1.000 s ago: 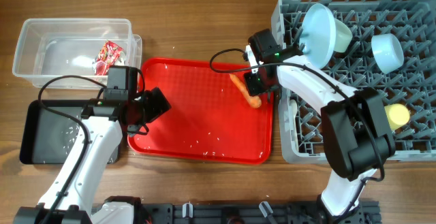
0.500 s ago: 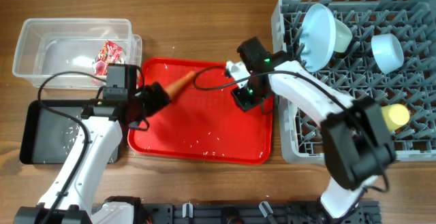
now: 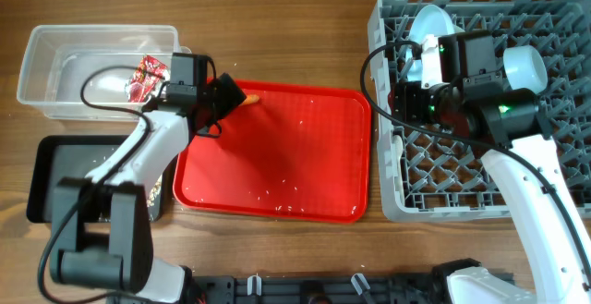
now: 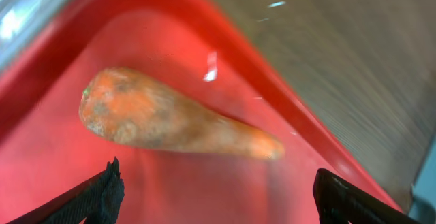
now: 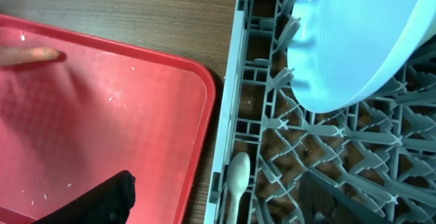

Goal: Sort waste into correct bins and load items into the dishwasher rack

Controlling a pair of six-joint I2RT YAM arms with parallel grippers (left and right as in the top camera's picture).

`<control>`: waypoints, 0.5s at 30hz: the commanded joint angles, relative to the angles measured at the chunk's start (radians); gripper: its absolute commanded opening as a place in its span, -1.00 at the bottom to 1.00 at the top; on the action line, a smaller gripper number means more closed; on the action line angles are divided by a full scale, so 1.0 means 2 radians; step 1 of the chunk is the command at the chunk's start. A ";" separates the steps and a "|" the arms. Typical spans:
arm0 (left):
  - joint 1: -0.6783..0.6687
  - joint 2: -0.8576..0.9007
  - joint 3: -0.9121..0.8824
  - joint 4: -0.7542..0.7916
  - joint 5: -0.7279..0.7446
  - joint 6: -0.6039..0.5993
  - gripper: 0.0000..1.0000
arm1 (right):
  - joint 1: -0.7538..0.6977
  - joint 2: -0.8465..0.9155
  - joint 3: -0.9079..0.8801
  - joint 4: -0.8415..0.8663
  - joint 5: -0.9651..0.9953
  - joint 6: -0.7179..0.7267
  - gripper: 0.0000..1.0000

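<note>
The orange carrot (image 3: pixel 250 98) (image 4: pixel 170 122) lies in the far left corner of the red serving tray (image 3: pixel 277 165). My left gripper (image 3: pixel 228 95) (image 4: pixel 218 200) stands open right beside the carrot's thick end, with nothing between its fingers. My right gripper (image 3: pixel 411 101) (image 5: pixel 228 200) is open over the left edge of the grey dishwasher rack (image 3: pixel 480 188). Below it the white spoon (image 5: pixel 238 178) lies loose in the rack. The light blue plate (image 5: pixel 361 40) stands in the rack behind it, and a pale blue bowl (image 3: pixel 524 67) sits farther right. The red-and-clear wrapper (image 3: pixel 145 75) lies in the clear tub (image 3: pixel 55 45).
A shallow black tray (image 3: pixel 55 179) sits at the front left under my left arm. The red tray's raised rim (image 4: pixel 300 108) runs just behind the carrot. Bare wooden table shows between the red tray and the rack (image 5: pixel 225 81).
The carrot has gone from the tray's right side to its far left corner. My right gripper moved right over the rack and opened. My left gripper moved up to the carrot.
</note>
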 commanded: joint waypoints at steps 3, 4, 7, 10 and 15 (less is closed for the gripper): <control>-0.015 0.030 0.007 0.010 -0.008 -0.207 0.82 | 0.000 -0.002 0.008 0.000 0.006 0.010 0.60; -0.016 0.035 0.007 0.019 -0.015 -0.233 0.83 | 0.000 -0.002 0.008 -0.001 0.006 0.010 0.60; -0.016 0.053 0.007 0.035 -0.030 -0.300 0.77 | 0.000 -0.002 0.008 -0.003 0.004 0.010 0.60; -0.016 0.082 0.007 0.050 -0.061 -0.332 0.72 | 0.000 -0.002 0.008 -0.007 -0.001 0.010 0.60; -0.015 0.085 0.007 0.048 -0.097 -0.332 0.24 | 0.000 -0.002 0.008 -0.009 -0.001 0.010 0.59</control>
